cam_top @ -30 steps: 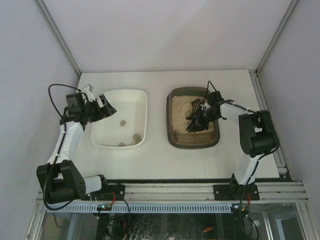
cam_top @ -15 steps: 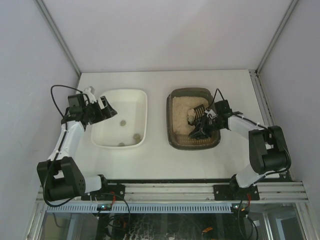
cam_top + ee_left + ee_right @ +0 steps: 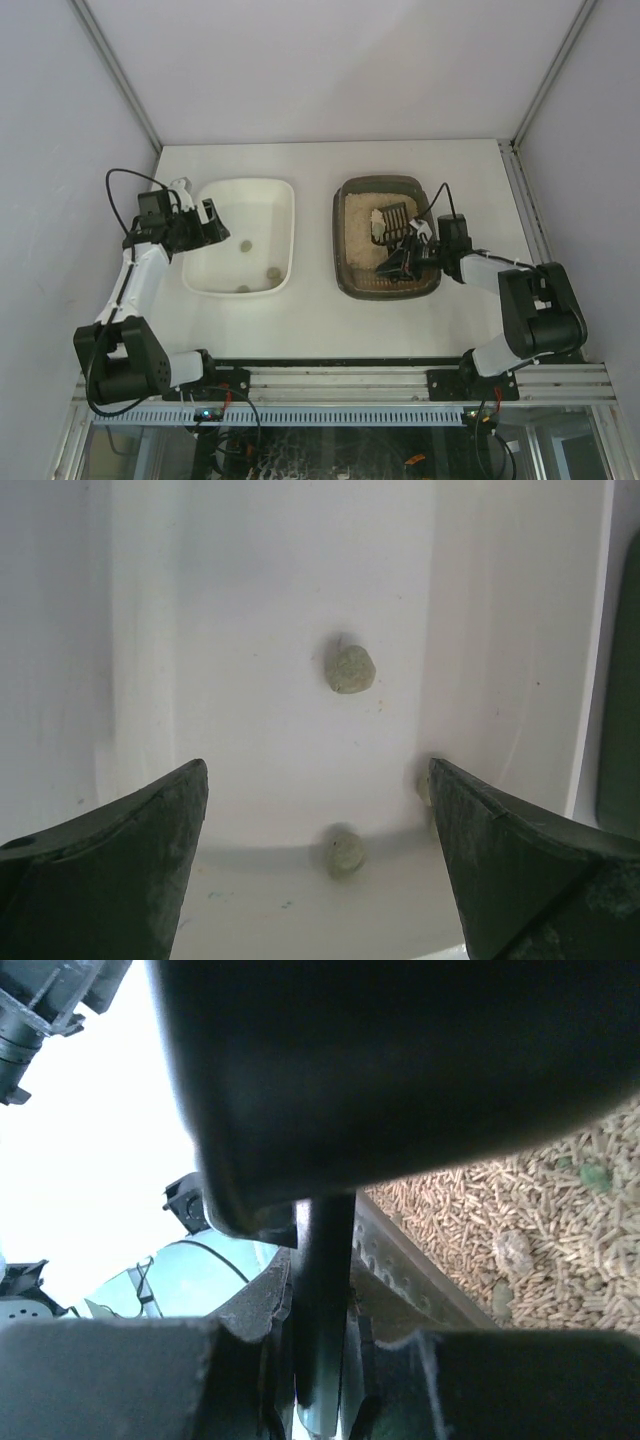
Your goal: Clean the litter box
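Right wrist view: right jaws are pressed together, pinching the thin black handle of the scoop (image 3: 322,1290). Just past them the dark rim of the litter box (image 3: 410,1260) is seen, then pale pellet litter with a grey clump (image 3: 515,1252) lying on it.

Top external view: these jaws are held over the near-right part of the litter box (image 3: 365,287). The box sits on the right half of the counter (image 3: 310,320), long axis running near edge to far edge. From the jaws the scoop head (image 3: 392,218) is pointed toward the far-left, over the litter about mid-box. A pale lump seems to be carried at its left side, but that cannot be confirmed.

Left jaws are spread wide with nothing held, hovering over the left side of the white tray (image 3: 289,220) on the counter's left half. Three clumps (image 3: 351,669) are already lying inside it.

Key relation, as judged: the white tray lies left of the box with bare counter between, so any load must be carried leftward. The right arm is the nearer one to the box.
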You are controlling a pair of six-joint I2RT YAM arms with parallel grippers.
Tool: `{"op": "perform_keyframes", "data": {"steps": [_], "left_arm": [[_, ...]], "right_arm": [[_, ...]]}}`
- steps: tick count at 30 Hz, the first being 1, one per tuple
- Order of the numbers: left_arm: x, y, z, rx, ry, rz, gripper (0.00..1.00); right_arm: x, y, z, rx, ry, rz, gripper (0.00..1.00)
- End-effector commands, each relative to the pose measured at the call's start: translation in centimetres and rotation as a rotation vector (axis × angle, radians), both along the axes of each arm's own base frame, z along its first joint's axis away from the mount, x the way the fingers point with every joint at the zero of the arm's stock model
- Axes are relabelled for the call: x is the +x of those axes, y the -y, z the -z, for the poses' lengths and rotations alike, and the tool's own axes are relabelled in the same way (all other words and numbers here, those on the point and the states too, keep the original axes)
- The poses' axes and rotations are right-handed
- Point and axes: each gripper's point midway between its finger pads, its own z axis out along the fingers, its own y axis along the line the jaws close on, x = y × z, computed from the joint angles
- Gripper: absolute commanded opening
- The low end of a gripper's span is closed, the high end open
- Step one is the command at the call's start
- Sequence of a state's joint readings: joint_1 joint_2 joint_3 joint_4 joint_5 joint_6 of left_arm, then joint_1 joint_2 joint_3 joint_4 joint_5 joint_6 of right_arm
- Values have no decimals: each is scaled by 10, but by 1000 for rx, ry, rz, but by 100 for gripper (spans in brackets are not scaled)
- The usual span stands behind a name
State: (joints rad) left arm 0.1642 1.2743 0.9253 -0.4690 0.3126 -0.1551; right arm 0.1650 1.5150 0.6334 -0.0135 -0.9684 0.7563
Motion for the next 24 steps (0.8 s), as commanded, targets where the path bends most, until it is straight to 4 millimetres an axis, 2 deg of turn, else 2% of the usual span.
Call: {"op": "perform_keyframes", "data": {"steps": [1,6,9,11,13,15,16,18,21,24], "left_arm": [[-4,-13,-21,105,43,-11,95],[-12,-12,-21,175,16,13,95],[-17,-5,-21,229,29,31,96],[-24,4,-17,247,26,71,96],[-33,16,-13,251,19,132,97],[-41,24,-12,260,21,172,99],[-43,26,-12,268,28,179,100],[-43,22,-17,297,57,158,100],[-43,2,-21,360,55,48,100],[-44,-5,-23,397,41,44,100]], "right_arm": [[26,1,-41,162,257,29,0],[24,3,-74,325,360,33,0],[25,4,-60,315,311,38,0],[17,-6,-53,322,285,-1,0],[9,-15,-61,376,301,-48,0],[11,-12,-72,439,319,-23,0],[16,-8,-72,455,299,4,0],[17,-11,-59,452,245,16,0],[-1,-31,-49,453,203,-75,0],[5,-22,-51,449,221,-32,0]]}}
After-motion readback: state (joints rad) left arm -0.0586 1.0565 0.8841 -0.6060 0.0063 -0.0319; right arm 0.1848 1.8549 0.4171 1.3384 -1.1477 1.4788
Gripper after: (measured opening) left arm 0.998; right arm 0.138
